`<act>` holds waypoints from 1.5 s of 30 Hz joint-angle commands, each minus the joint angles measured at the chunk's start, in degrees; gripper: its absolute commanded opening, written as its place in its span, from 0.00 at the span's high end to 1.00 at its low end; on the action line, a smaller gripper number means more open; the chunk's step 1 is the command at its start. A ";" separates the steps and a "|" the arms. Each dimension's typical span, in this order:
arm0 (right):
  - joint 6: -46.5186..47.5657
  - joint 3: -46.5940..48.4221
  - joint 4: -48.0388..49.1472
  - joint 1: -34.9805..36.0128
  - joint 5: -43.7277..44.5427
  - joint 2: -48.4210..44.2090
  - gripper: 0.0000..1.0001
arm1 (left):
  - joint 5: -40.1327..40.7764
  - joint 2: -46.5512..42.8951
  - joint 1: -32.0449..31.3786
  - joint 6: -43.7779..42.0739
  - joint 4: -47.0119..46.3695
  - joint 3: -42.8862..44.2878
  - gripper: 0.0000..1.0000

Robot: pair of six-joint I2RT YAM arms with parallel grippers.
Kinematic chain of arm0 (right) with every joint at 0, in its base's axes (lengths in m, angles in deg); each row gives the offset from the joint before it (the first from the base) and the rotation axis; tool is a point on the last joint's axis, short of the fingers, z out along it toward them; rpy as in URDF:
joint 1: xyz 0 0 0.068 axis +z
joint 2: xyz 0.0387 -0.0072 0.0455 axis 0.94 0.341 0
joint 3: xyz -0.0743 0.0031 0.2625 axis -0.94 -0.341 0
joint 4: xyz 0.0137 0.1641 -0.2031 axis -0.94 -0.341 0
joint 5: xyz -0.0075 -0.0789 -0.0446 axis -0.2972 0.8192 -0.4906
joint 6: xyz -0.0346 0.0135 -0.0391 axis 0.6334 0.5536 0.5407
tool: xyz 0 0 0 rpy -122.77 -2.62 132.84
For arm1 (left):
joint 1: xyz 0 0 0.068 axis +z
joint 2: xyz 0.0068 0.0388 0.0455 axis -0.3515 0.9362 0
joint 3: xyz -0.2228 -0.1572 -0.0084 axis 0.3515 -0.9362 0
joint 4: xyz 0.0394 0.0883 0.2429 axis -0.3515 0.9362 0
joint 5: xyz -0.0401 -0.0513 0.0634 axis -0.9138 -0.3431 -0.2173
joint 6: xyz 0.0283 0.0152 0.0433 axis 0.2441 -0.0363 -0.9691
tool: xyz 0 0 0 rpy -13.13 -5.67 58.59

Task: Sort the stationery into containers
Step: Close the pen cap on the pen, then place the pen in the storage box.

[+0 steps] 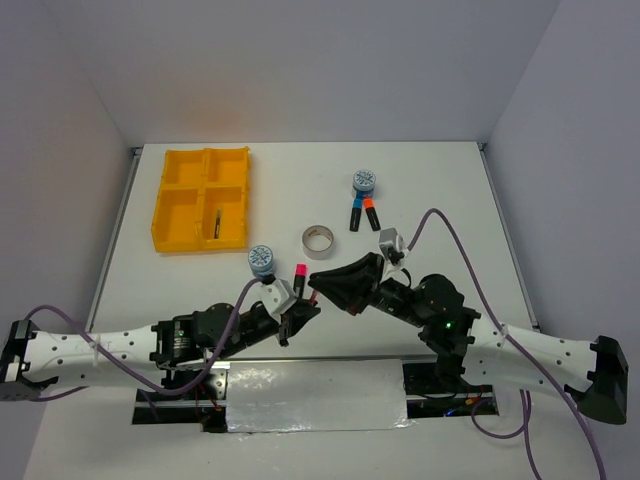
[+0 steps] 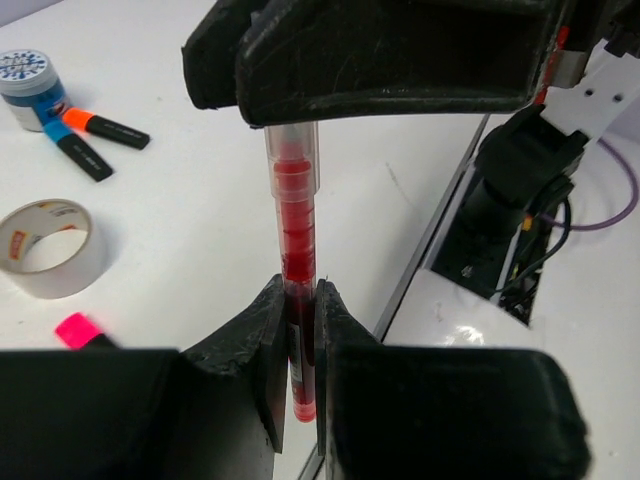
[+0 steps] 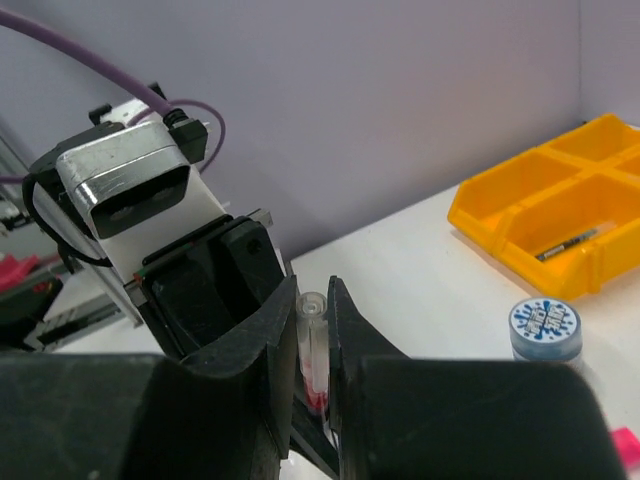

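Left wrist view shows the left gripper (image 2: 299,305) squeezed shut on the low end of a thin red pen (image 2: 296,215), which stands straight up in that picture. Right wrist view shows the right gripper (image 3: 312,308) pinched shut on the other end of the same pen, so both grippers hold it at once. From the top view, the two grippers meet near the middle of the white tabletop (image 1: 450,200), close to the arms, and the pen is up off the tabletop between them. A pink highlighter (image 1: 300,272) lies just beside the grippers. A blue and white pot (image 1: 261,260) stands a little to its left. A silver tape ring (image 1: 320,240) lies flat just behind them. Farther back and to the right stands a second pot (image 1: 363,182). A blue highlighter (image 1: 355,215) and an orange highlighter (image 1: 371,213) lie side by side just in front of it. The yellow tray (image 1: 172,238) sits at the back left, well apart from the grippers. A thin dark pen (image 1: 214,222) lies in its near right box.
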 commanded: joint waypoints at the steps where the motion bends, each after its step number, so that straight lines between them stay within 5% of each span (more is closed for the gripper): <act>1: -2.33 -5.96 -5.28 0.02 -2.69 4.34 1.00 | -1.67 -1.76 0.99 -6.33 -13.60 10.62 1.00; 10: -4.80 -10.27 1.22 -2.97 -5.93 11.90 1.00 | -8.09 1.93 4.16 -9.32 -8.68 23.89 1.00; 16: -5.94 -7.65 0.46 -3.58 -8.75 11.92 1.00 | -6.69 1.41 4.33 -8.36 -5.96 21.19 1.00; 20: -5.42 -2.38 -6.14 -3.49 -6.48 3.67 0.79 | -6.68 0.09 4.33 -4.33 -8.14 8.39 1.00; 26: -2.52 6.50 -16.08 -3.67 0.37 -3.38 0.77 | -4.05 0.96 4.16 0.86 -12.80 -3.76 1.00; 35: 3.64 18.72 -26.19 -7.27 1.96 -8.57 0.37 | 8.07 3.34 4.42 7.46 -9.13 -5.55 1.00; 39: 5.31 20.75 -30.05 -7.45 5.64 -12.34 0.34 | 15.53 4.04 5.74 9.39 -3.51 -2.48 1.00; 42: 5.57 18.91 -32.61 -7.45 8.20 -15.59 0.34 | 21.88 6.66 12.57 13.96 7.64 4.11 1.00; 45: 4.87 16.02 -33.31 -7.62 9.17 -19.19 0.34 | 20.05 11.31 30.97 17.13 16.70 11.49 1.00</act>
